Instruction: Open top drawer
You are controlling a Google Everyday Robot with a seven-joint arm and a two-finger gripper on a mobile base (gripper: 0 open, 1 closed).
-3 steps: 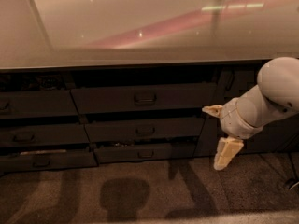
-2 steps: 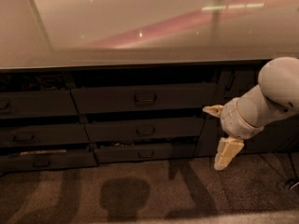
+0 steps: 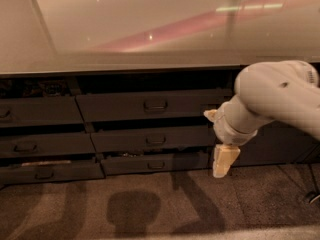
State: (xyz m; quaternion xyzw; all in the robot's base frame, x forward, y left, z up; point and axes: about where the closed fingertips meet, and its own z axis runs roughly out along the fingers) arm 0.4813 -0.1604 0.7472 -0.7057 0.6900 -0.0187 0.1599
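Note:
The top drawer (image 3: 115,106) is a wide dark front under the counter, in the middle column, with a dark loop handle (image 3: 155,105) at its centre. A dark gap shows above its front. My gripper (image 3: 218,138) is to the right of the drawer, at about the drawer's height and lower, apart from the handle. It is open and empty: one pale finger (image 3: 211,115) points left near the drawer's right end and the other (image 3: 223,161) hangs down just right of the lower drawers. The white arm (image 3: 280,96) comes in from the right.
Two shallower dark drawers (image 3: 150,140) (image 3: 150,163) lie below the top one, and a left column of like drawers (image 3: 35,111) stands beside them. A pale glossy countertop (image 3: 150,29) overhangs all. A dark cabinet front (image 3: 280,144) is behind the arm. Brown carpet (image 3: 150,209) covers the floor.
My gripper and arm have moved left, closer to the right end of the top drawer. The drawers have not moved.

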